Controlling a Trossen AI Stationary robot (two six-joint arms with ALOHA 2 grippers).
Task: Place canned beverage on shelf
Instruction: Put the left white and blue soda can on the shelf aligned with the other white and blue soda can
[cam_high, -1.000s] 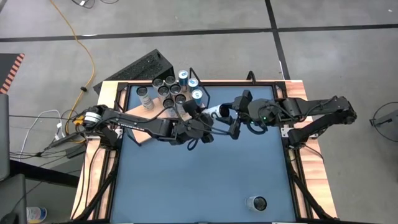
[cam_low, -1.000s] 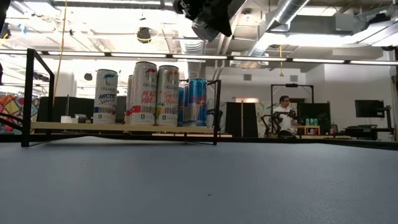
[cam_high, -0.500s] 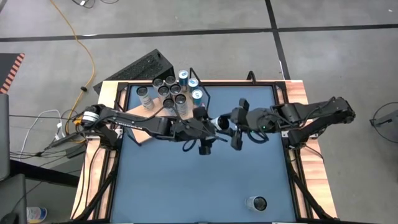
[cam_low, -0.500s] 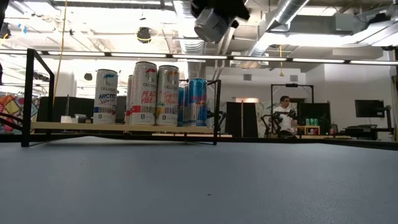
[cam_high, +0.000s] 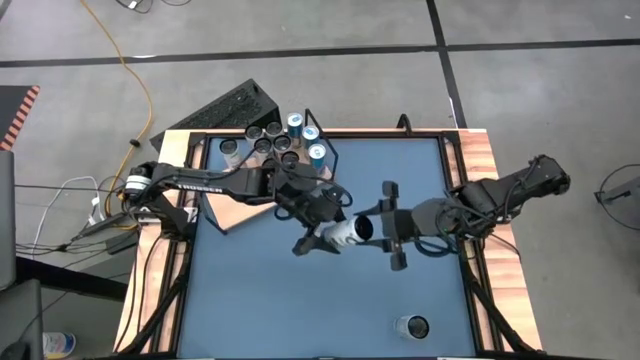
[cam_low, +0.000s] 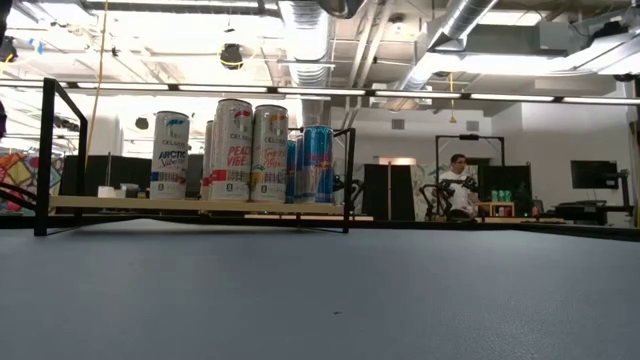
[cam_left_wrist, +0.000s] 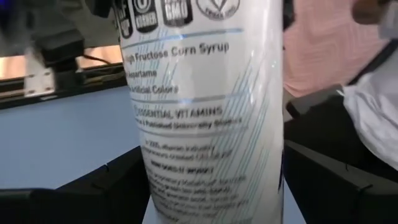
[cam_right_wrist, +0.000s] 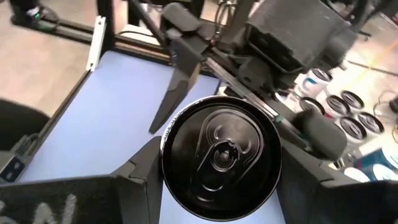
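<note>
With the right gripper (cam_high: 380, 231), clamps a can (cam_high: 345, 232) by its top end, one finger pressed to each side of the rim. Reaches in from the table's right side with that arm stretched high and nearly straight, and holds the can on its side in the air above the middle of the blue table (cam_high: 300, 310). With the left gripper (cam_high: 318, 225), meets the same can from the opposite side, arm bent in from the far left corner, fingers spread wide on either side of the can's body; cannot tell whether they touch it. Shows, in the left wrist view, a white can wall (cam_left_wrist: 211, 124) with fine pale-blue slanting lines and small printed text, and in the right wrist view a dark round lid with its pull tab (cam_right_wrist: 217, 155), flanked by the right arm's own fingers (cam_right_wrist: 134, 174). Keeps the can well apart from the shelf (cam_high: 222, 212), a pale wood board at the table's far left corner with a cluster of upright cans (cam_high: 275, 140) on it. Gives, in the low view, only the shelf (cam_low: 200, 205), its row of tall cans (cam_low: 240, 150) and a seated person (cam_low: 460, 185) far behind, with neither gripper nor the held can in sight. Adds, from above, one more can (cam_high: 412, 327) standing alone near the table's front right.
</note>
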